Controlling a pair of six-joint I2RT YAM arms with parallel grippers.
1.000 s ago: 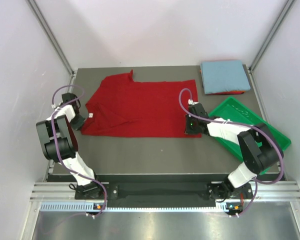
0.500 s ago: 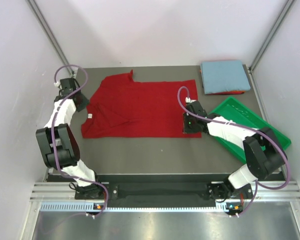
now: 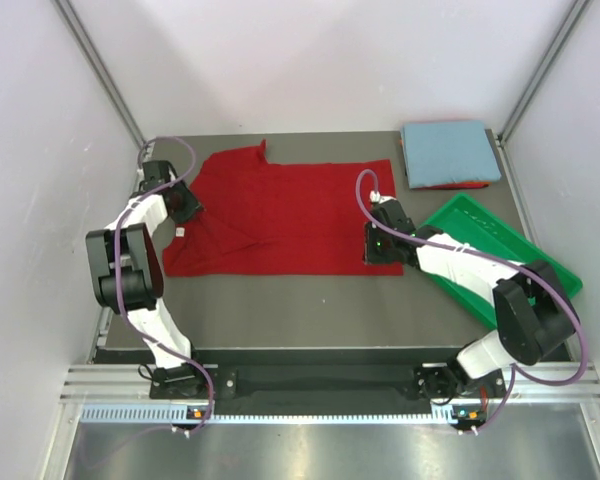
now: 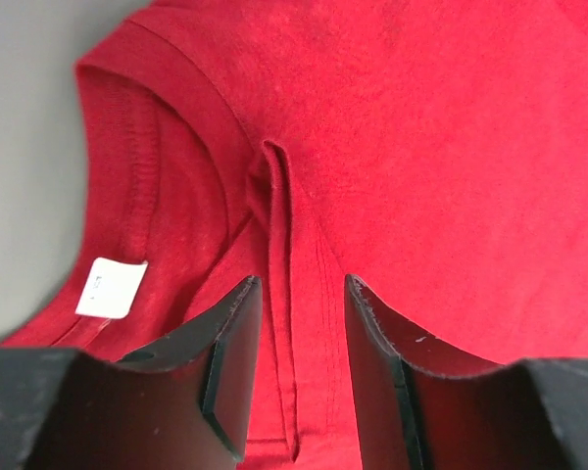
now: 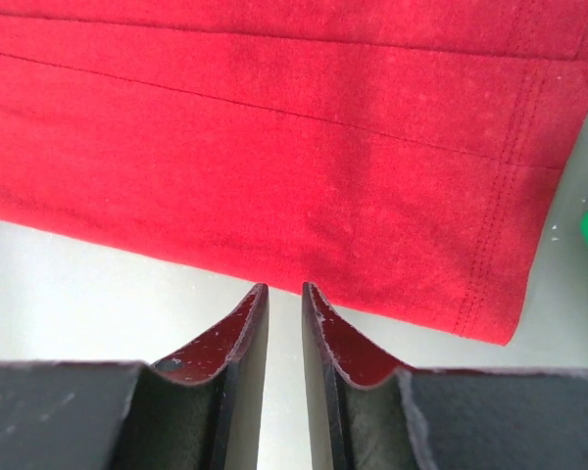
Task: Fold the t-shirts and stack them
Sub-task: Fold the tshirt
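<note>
Nothing legible: faint print on the white neck label [image 4: 111, 288] of the red t-shirt [image 4: 441, 147]

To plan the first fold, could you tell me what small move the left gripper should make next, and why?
I would probably close the left gripper on the raised ridge of cloth: it sits between the open jaws, near the neck of the red shirt, which lies spread out, not yet folded.

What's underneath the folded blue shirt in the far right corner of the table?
A thin strip of red cloth shows under the near edge of the blue shirt, lying on the table. The rest is covered, so whether it is a folded shirt cannot be told.
</note>
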